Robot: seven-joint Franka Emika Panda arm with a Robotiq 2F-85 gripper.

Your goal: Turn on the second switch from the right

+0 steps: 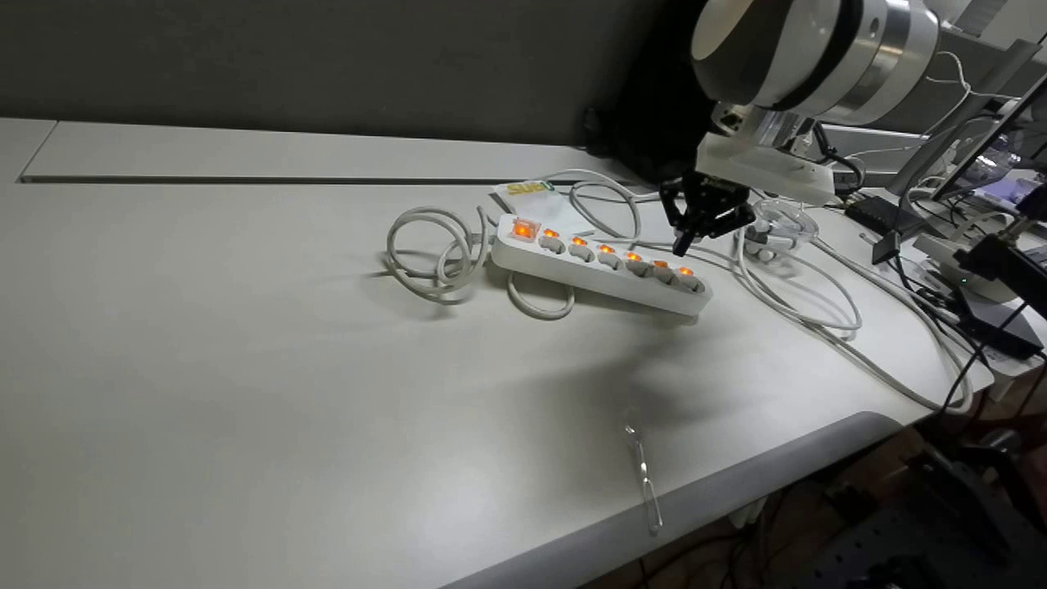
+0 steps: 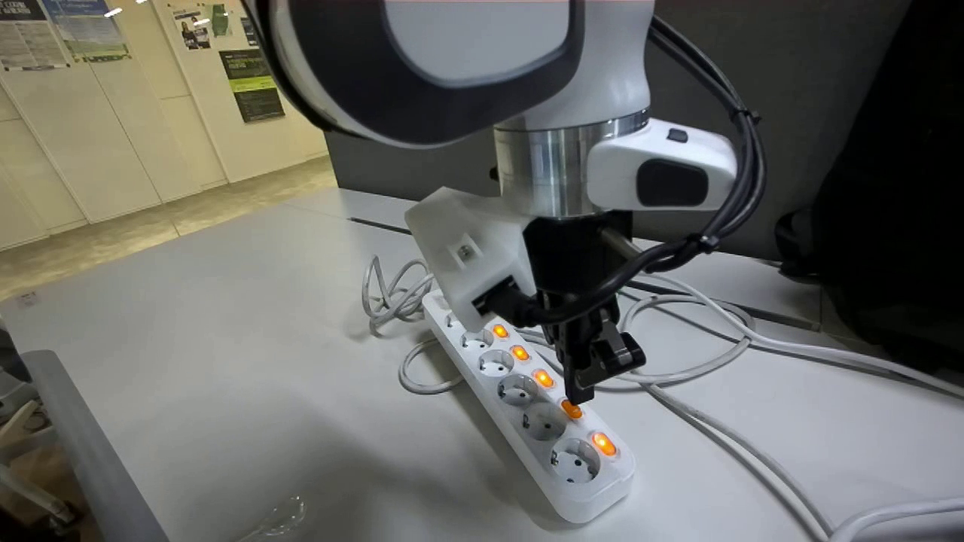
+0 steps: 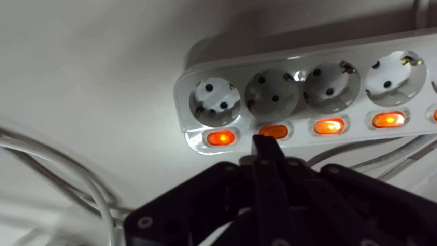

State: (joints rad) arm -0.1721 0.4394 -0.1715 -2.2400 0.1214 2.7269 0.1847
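A white power strip lies on the table in both exterior views point(image 1: 593, 282) point(image 2: 576, 503) and in the wrist view point(image 3: 300, 133). Its second switch from the right end is dull orange and unlit; it shows in all views point(image 1: 659, 264) point(image 2: 572, 410) point(image 3: 276, 131). The end switch point(image 3: 221, 138) beside it glows, as do the other visible switches. My gripper point(image 3: 268, 139) is shut and empty, fingertips together, pointing down at the unlit switch. In the wrist view the tips overlap that switch's lower left part. In both exterior views the gripper point(image 1: 681, 247) point(image 2: 579, 397) is right by it; I cannot tell whether it touches.
A coiled white cable point(image 1: 433, 249) lies at the strip's far end. More white cables point(image 2: 700, 365) run behind and beside the strip. A white packet point(image 1: 544, 209) lies behind it. A clear plastic piece point(image 1: 643, 474) lies near the table's front edge.
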